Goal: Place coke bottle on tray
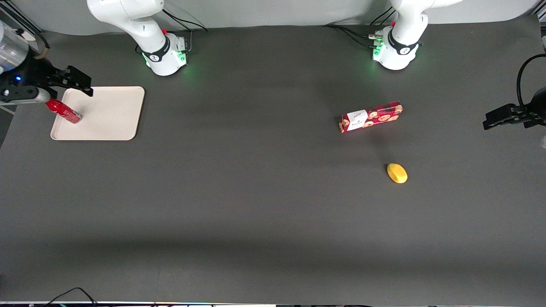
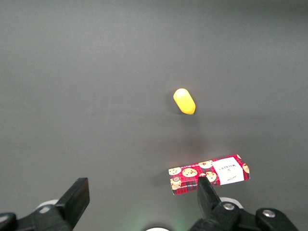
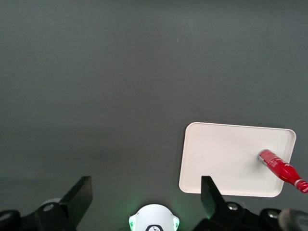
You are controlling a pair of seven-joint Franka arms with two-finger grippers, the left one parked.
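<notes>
The small red coke bottle [image 1: 64, 111] rests on the cream tray [image 1: 111, 115], close to the tray's edge at the working arm's end of the table. I cannot tell whether it stands upright or leans. My right gripper [image 1: 47, 85] hangs high above that end of the tray, open and empty, apart from the bottle. In the right wrist view the gripper [image 3: 144, 195] has its fingers spread wide with nothing between them. The tray [image 3: 226, 159] and the bottle [image 3: 281, 169] lie below it.
A long red biscuit box [image 1: 371, 116] with a white label and a yellow oval object [image 1: 397, 173] lie toward the parked arm's end of the table. Both show in the left wrist view, the box [image 2: 209, 174] and the yellow object [image 2: 184, 101]. The working arm's base [image 1: 166, 55] stands beside the tray.
</notes>
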